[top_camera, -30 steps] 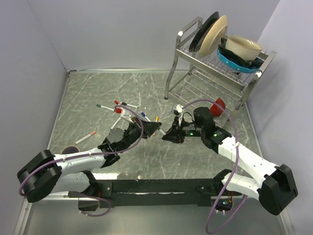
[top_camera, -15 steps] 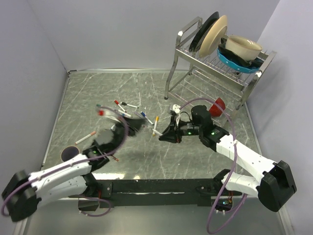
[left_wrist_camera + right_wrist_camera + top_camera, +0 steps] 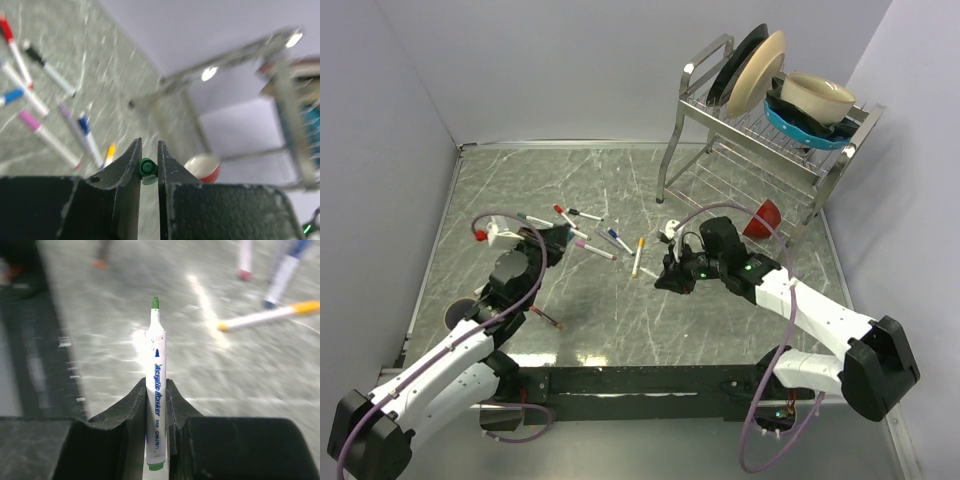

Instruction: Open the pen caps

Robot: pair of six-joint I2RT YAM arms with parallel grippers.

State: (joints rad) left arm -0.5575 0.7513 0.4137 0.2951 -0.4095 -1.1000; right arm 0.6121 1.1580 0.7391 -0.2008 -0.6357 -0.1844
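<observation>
My left gripper (image 3: 148, 145) is shut on a small green pen cap (image 3: 147, 167), pinched between its fingertips above the table. In the top view it (image 3: 558, 240) hovers at the left of a loose cluster of capped markers (image 3: 595, 250). My right gripper (image 3: 155, 385) is shut on a white marker barrel (image 3: 156, 390) whose bare green tip (image 3: 155, 302) points away from me. From above, that gripper (image 3: 665, 278) sits right of the yellow-capped marker (image 3: 636, 256). Red (image 3: 6, 30), black (image 3: 35, 55), blue (image 3: 12, 95) and pink (image 3: 29, 120) caps sit on their pens.
A metal dish rack (image 3: 760, 130) with plates and bowls stands at the back right, with a red bowl (image 3: 763, 217) under it. A dark round cup (image 3: 460, 313) sits near the left edge. One more marker (image 3: 545, 318) lies by my left arm.
My left arm has swung left and away from the right gripper, carrying the green cap off the marker. The right gripper has dropped a little lower with the uncapped marker.
</observation>
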